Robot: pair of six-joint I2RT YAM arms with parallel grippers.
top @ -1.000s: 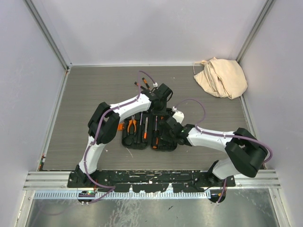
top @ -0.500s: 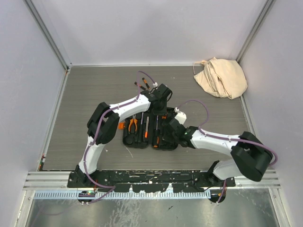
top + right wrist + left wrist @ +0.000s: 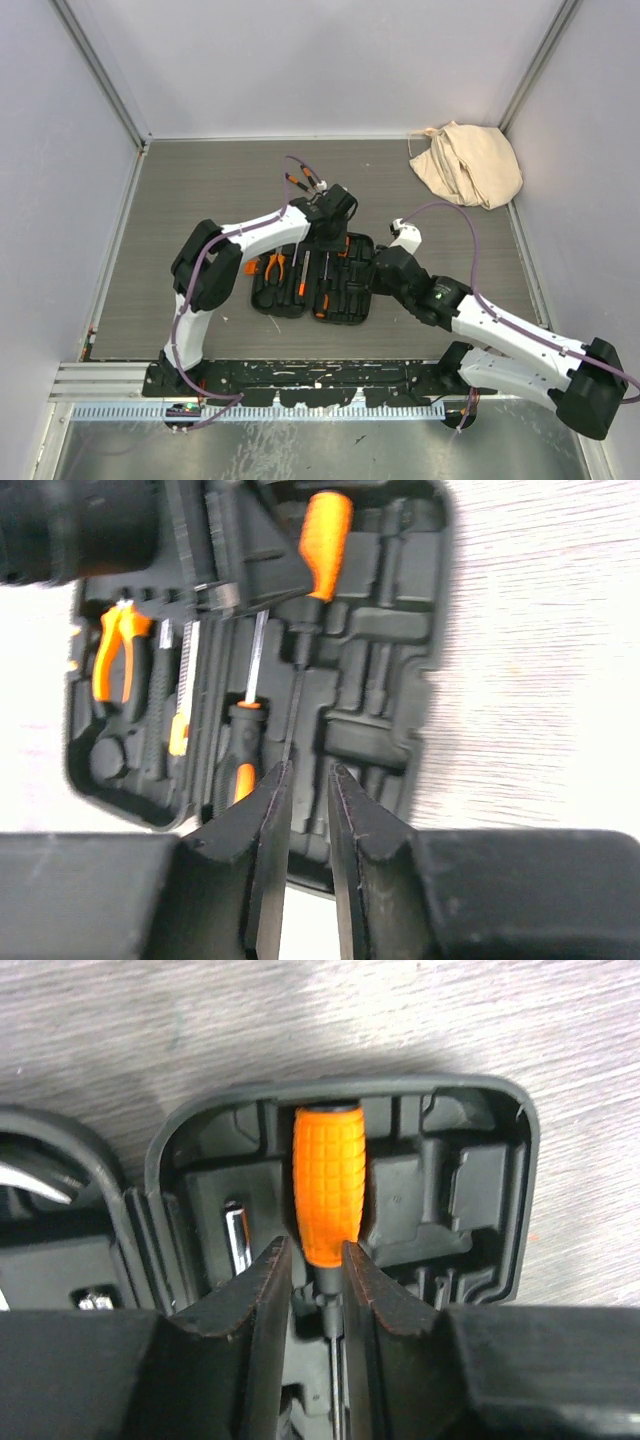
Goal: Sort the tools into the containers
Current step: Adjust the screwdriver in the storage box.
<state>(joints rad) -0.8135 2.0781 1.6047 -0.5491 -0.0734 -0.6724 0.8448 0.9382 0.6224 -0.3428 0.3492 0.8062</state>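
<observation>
Black case (image 3: 345, 300) lay open mid table (image 3: 200, 200), room all round; bag (image 3: 466, 163) well apart. Left gripper (image 3: 315, 1248) stood open around screwdriver (image 3: 328, 1180); right gripper (image 3: 307, 772) hung narrow, empty.

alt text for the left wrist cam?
Left gripper is open around the shaft of an orange-handled screwdriver lying in a moulded slot of the open black tool case. Grey wood-grain table beyond.
</observation>
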